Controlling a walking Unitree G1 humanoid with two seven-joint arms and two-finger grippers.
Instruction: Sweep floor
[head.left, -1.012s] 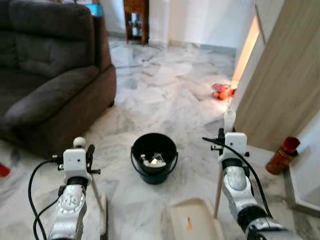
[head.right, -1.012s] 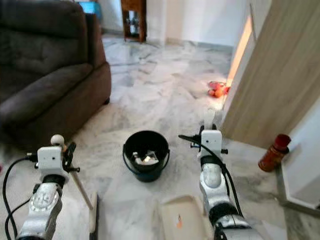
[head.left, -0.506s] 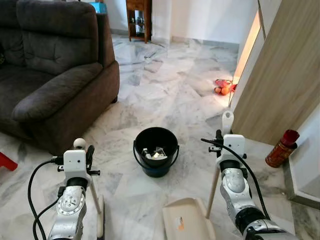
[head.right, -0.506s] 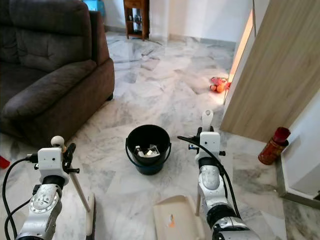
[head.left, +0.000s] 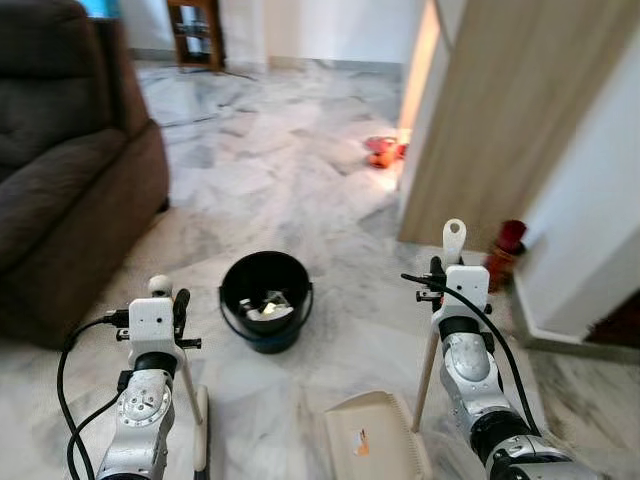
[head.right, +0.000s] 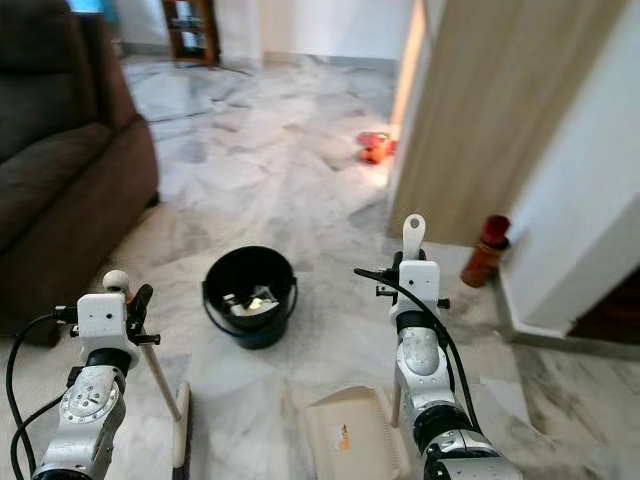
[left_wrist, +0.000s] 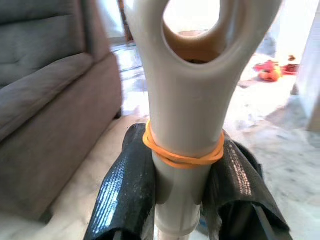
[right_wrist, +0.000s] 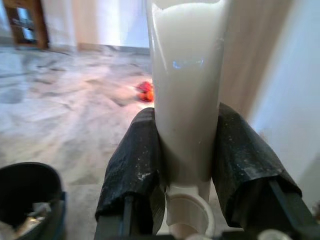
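Observation:
My left gripper (head.left: 170, 303) is shut on the beige brush handle (left_wrist: 185, 125), which has an orange rubber band around it. The brush head (head.left: 200, 432) rests on the marble floor by my left arm. My right gripper (head.left: 441, 272) is shut on the pale dustpan handle (right_wrist: 185, 90), held upright. The cream dustpan (head.left: 370, 447) lies on the floor below it with a small orange scrap inside. A black bucket (head.left: 230, 290) holding scraps of litter stands on the floor ahead, between the two arms.
A dark brown sofa (head.left: 60, 170) fills the left side. A wooden panel (head.left: 500, 100) and a white wall (head.left: 600, 200) stand to the right, with a red bottle (head.left: 507, 243) at their foot. Orange toys (head.left: 383, 152) lie farther ahead on open marble floor.
The view has swung to the right, so the sofa, bucket and toys sit further left in the picture. Both grippers keep the same hold on their handles.

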